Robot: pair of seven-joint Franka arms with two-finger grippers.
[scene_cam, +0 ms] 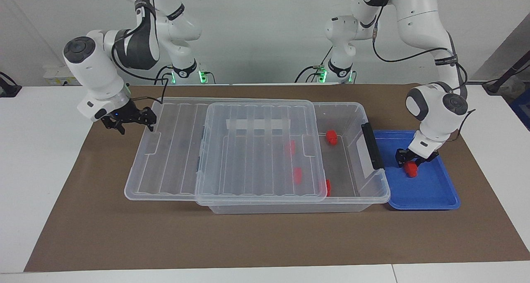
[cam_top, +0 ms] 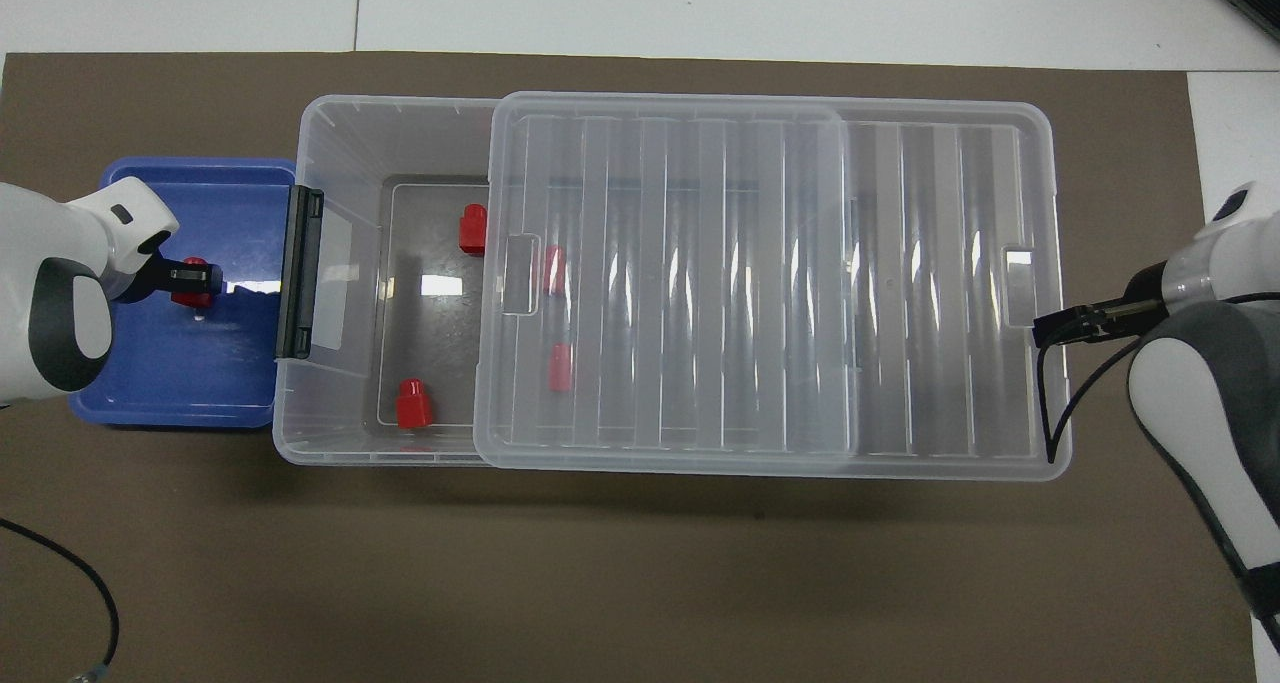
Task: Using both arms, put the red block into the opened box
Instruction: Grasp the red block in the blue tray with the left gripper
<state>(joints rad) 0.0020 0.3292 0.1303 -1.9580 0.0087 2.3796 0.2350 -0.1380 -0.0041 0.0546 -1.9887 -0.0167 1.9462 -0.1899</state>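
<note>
Showing the box (scene_cam: 374, 194) lengthwise on the brown mat (scene_cam: 265, 237), with its ribbed lid (scene_cam: 248, 158) lying offset toward the right arm's end and overhanging the box rim there. Leaves an uncovered opening at the left arm's end, bounded by the lid's notched edge and the end wall carrying the black clip (scene_cam: 371, 146). Whitish tape strip (scene_cam: 256, 124) visible through the lid.

Right gripper (scene_cam: 133, 127) at the lid's overhanging end rim, fingertips apart; contact with the rim not certain from either view. Open mat around this gripper, and a broad bare band of mat farther from the robots than the box.

Blue tray (scene_cam: 434, 194) just beside the box at the left arm's end, one long edge against the clip end. Holds the red block (scene_cam: 412, 170) (the only one outside the box). Left gripper (scene_cam: 408, 162) lowered into the tray directly at this block; whether clamped on it or merely around it cannot be told.

Inside the box, four red blocks: two in the uncovered part, one (scene_cam: 331, 136) nearer to the robots and one (scene_cam: 327, 187) farther from them, half under the lid's edge; two more (scene_cam: 291, 147) (scene_cam: 297, 174) seen through the lid.
</note>
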